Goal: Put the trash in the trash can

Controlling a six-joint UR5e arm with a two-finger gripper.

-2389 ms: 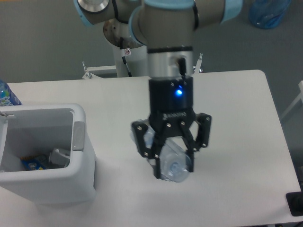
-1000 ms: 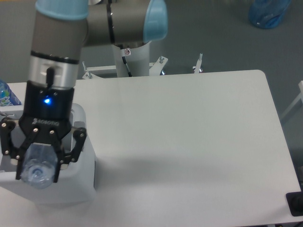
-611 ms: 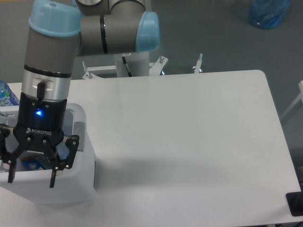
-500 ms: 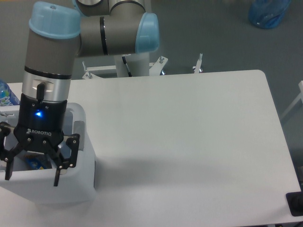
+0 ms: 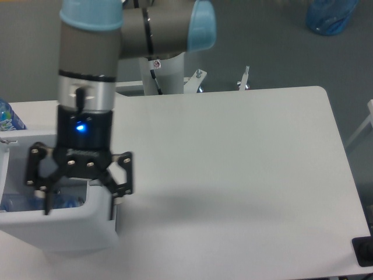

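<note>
The trash can (image 5: 64,227) is a white bin at the table's front left corner. My gripper (image 5: 81,200) hangs wide open over its right half with nothing between the fingers; one fingertip (image 5: 45,205) is over the opening and the other (image 5: 119,195) is past the bin's right rim. Inside the bin, pale bluish clear plastic of the trash (image 5: 69,202) shows under the gripper, mostly hidden by the gripper and the bin's wall.
A blue-labelled bottle (image 5: 7,116) stands at the left edge behind the bin. The white table (image 5: 233,175) stretches to the right. A blue bag (image 5: 329,14) lies on the floor at the back right, and a black object (image 5: 363,252) sits at the front right corner.
The gripper carried the clear bottle from mid-table to over the bin, opened and dropped it in. Since then it has shifted to the right, still open.
</note>
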